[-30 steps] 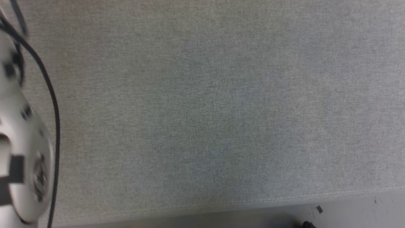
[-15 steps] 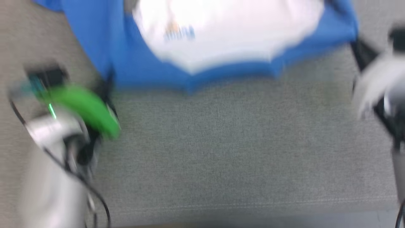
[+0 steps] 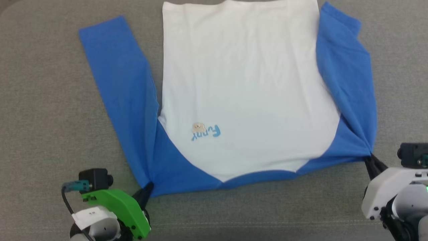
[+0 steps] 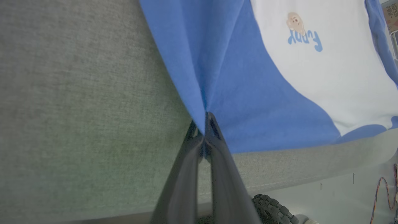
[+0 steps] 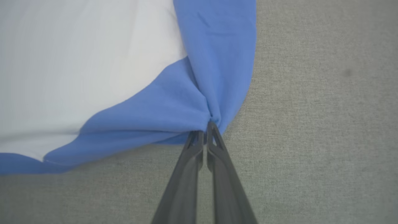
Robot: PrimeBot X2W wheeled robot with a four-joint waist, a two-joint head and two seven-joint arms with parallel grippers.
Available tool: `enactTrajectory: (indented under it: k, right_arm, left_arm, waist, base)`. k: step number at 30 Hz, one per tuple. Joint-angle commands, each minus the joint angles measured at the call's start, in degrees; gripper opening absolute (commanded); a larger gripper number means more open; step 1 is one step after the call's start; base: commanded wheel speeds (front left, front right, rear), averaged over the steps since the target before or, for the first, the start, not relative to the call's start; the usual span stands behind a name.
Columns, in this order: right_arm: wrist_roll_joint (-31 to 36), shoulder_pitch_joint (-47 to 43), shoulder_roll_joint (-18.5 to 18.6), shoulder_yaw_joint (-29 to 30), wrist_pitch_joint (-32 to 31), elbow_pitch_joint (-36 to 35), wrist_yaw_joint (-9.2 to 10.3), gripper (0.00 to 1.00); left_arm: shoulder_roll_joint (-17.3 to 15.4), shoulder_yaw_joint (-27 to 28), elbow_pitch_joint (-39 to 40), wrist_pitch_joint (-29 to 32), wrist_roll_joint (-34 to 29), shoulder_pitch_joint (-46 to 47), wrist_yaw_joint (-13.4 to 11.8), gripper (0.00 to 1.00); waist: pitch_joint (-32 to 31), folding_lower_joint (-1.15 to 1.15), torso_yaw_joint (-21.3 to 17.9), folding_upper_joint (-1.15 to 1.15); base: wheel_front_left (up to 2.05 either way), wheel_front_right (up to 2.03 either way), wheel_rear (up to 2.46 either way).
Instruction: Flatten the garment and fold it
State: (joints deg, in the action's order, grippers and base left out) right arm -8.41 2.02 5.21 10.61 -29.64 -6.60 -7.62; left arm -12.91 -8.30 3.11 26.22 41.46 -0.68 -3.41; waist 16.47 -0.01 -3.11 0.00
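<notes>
One garment (image 3: 240, 83), its far hem partly cut off, lies on the grey bench (image 3: 40, 100) — left gripper (image 3: 147, 191) and right gripper (image 3: 369, 160), jaws closed, each pinch one blue shoulder.

Open grey surface (image 3: 43, 110) L, R & near side of garment (image 3: 240, 83), which covers mid.

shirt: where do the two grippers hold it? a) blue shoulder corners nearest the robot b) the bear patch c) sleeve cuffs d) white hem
a: the left gripper and the right gripper each have jaws shut on bunched blue fabric at a near shoulder corner of the shirt.
</notes>
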Motion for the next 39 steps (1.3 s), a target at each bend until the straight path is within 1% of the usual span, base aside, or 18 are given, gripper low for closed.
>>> enactTrajectory:
  k: [1,4,9,17,20,21,22,23,26,31,34,39]
  right_arm:
    - [0.75,-1.05,-0.46,0.99,0.63,0.77,0.13,0.0]
    - [2.14,-2.72,-1.58,2.89,0.43,2.47,0.13,0.0]
    - [3.33,-3.96,-2.23,3.7,0.37,5.18,0.13,0.0]
    - [2.54,-3.31,-2.32,3.41,0.13,12.06,0.13,0.0]
    - [1.27,-3.0,-2.32,3.08,0.89,13.61,0.13,0.0]
    - [0.69,-2.93,-2.32,3.07,1.33,13.89,0.13,0.0]
    - [0.22,-2.95,-2.32,2.8,2.34,13.95,0.13,0.43]
    - [-0.28,-3.08,-2.33,2.66,3.03,14.08,0.13,1.0]
    - [-1.9,-3.75,-2.33,2.21,6.65,12.7,0.13,1.0]
    - [-3.65,-5.2,-2.33,1.96,13.28,7.66,0.13,1.0]
    - [-4.45,-5.53,-2.33,1.81,17.87,4.34,0.13,1.0]
    - [-4.1,-4.88,-2.33,0.55,22.84,0.29,0.13,1.0]
  left_arm:
    - [-0.78,-0.11,0.19,0.69,0.12,-1.55,-0.6,0.0]
    - [-1.02,-1.03,0.49,2.15,0.07,-3.59,-1.11,0.0]
    - [-0.78,-2.08,0.0,1.94,-0.62,-4.7,-1.36,0.0]
    - [-0.16,-4.99,-3.55,1.25,-2.91,-3.4,-0.94,0.0]
    - [0.7,-5.05,-4.22,-0.28,-2.98,-2.74,-0.83,0.0]
    - [0.87,-4.96,-4.28,-0.97,-3.15,-2.56,-0.83,0.31]
    - [1.15,-4.85,-4.26,-1.76,-3.21,-2.39,-0.82,0.99]
    - [1.44,-4.72,-4.15,-2.39,-3.11,-2.31,-0.76,1.0]
    - [2.38,-3.55,-3.15,-5.01,-2.5,-2.28,-0.81,1.0]
    - [2.42,-0.91,0.25,-10.29,-3.36,-1.39,-1.24,1.0]
    - [2.6,2.03,2.0,-15.95,-4.55,0.73,-1.85,1.0]
    - [1.49,5.17,-0.79,-23.53,-8.9,6.84,-3.64,1.0]
  waist:
    - [-1.17,0.01,0.67,0.0]
    - [-1.68,0.01,0.89,0.0]
    - [-1.75,0.01,1.16,0.0]
    - [-1.18,0.01,1.32,0.0]
    - [-1.35,0.01,1.21,0.0]
    - [-1.47,0.01,1.17,0.0]
    - [-1.67,0.01,1.21,0.0]
    - [-1.91,0.01,1.24,0.0]
    - [-2.87,0.01,1.28,0.0]
    - [-3.94,0.01,0.95,0.0]
    - [-4.04,0.01,0.52,0.0]
    - [-2.64,0.01,-0.7,0.0]
  base:
    - [0.0,0.0,0.0]
    - [0.0,0.0,0.0]
    - [0.0,0.0,0.0]
    - [0.0,0.0,0.0]
    - [0.0,0.0,0.0]
    - [0.0,0.0,0.0]
    - [0.0,0.0,0.0]
    - [0.0,0.0,0.0]
    - [0.0,0.0,0.0]
    - [0.0,0.0,0.0]
    - [0.0,0.0,0.0]
    - [0.0,0.0,0.0]
